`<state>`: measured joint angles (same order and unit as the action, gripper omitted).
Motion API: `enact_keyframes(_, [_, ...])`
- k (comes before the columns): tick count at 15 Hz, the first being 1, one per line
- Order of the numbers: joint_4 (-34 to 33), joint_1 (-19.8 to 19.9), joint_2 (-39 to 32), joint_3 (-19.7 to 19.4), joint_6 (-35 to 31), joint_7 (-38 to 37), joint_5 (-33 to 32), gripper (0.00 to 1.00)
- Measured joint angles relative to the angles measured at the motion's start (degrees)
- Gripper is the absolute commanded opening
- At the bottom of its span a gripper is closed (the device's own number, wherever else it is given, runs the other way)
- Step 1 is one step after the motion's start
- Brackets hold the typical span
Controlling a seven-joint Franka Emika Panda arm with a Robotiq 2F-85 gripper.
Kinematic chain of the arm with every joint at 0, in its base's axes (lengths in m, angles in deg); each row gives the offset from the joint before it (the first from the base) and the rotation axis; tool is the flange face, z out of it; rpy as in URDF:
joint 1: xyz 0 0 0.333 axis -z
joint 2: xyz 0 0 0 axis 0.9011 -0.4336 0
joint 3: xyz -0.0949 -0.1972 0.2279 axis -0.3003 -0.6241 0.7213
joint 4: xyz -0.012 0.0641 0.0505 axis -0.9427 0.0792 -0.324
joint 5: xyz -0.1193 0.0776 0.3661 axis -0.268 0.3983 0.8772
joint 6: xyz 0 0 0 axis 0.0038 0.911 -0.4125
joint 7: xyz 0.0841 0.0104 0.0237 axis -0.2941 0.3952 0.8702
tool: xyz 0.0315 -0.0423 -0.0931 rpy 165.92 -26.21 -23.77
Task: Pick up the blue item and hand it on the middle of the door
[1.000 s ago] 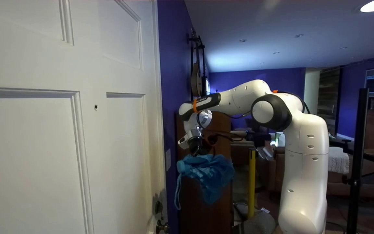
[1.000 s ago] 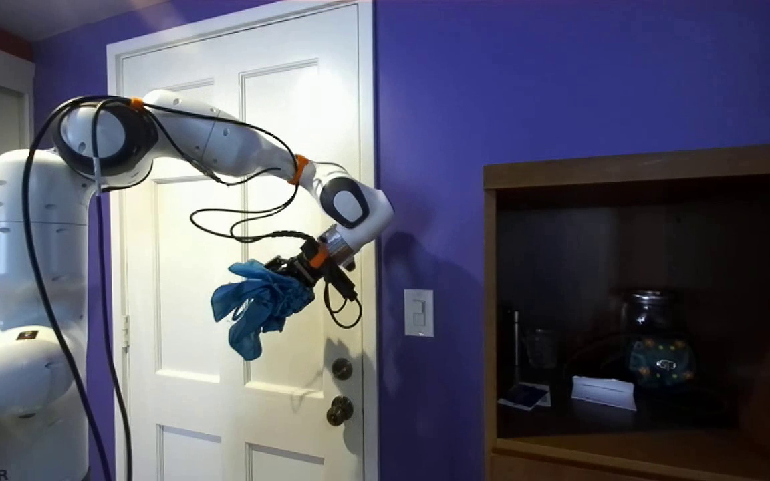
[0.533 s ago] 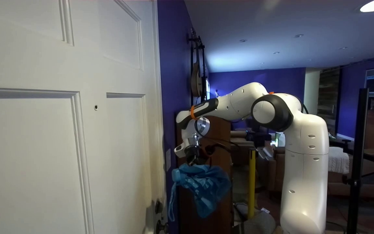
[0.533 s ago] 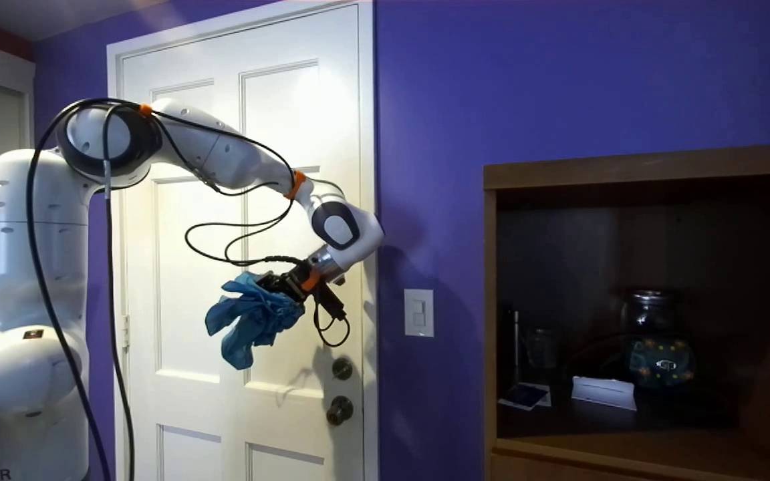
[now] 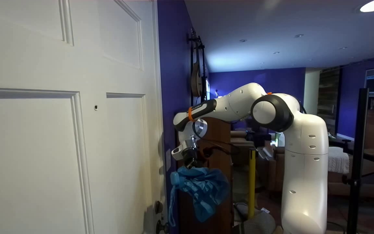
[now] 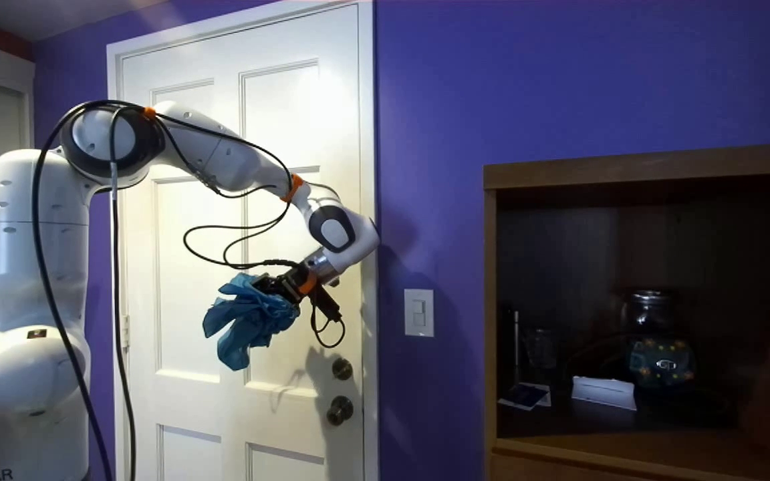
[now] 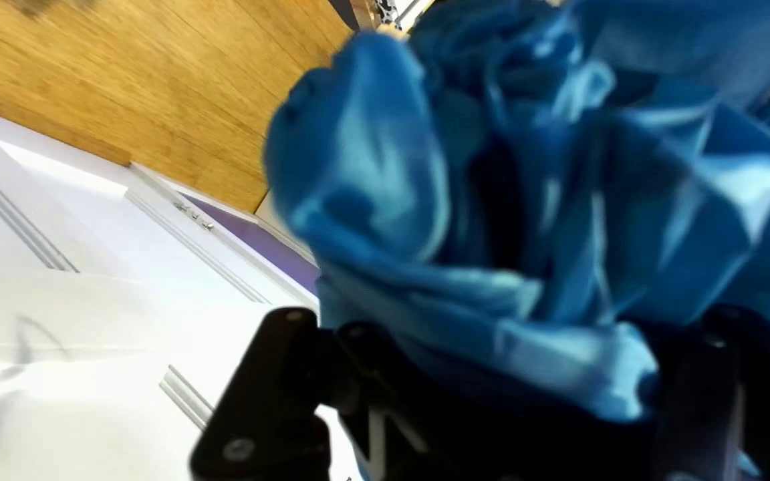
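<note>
Near the white door, the end effector gripping the blue cloth has moved lower.

At the end of the pincer and below it, the blue cloth spreads in loose folds and fills only the space close by. Above the pincer, a black cable loop and the arm narrow the passage from the top. The door stands behind the pincer in an exterior view; how deep the room between is, I cannot tell. Lower than the pincer, a knob and a lock protrude from this door. Sideways, past a small hanging cable, the air is open up to the wooden cabinet, well apart.
</note>
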<state>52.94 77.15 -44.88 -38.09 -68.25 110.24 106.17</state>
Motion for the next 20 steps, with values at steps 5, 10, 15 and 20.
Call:
enact_keyframes(5, [0.05, -0.09, -2.09, 0.00, 0.06, 1.52, 1.40, 0.01])
enact_keyframes(10, [0.05, -0.27, -7.34, 0.69, 0.02, 4.39, 5.82, 0.01])
enact_keyframes(15, [0.10, -0.83, -9.11, 2.45, -0.23, 5.33, 10.47, 0.01])
enact_keyframes(20, [0.85, -2.10, -9.20, 3.46, -2.87, 5.35, 13.95, 0.01])
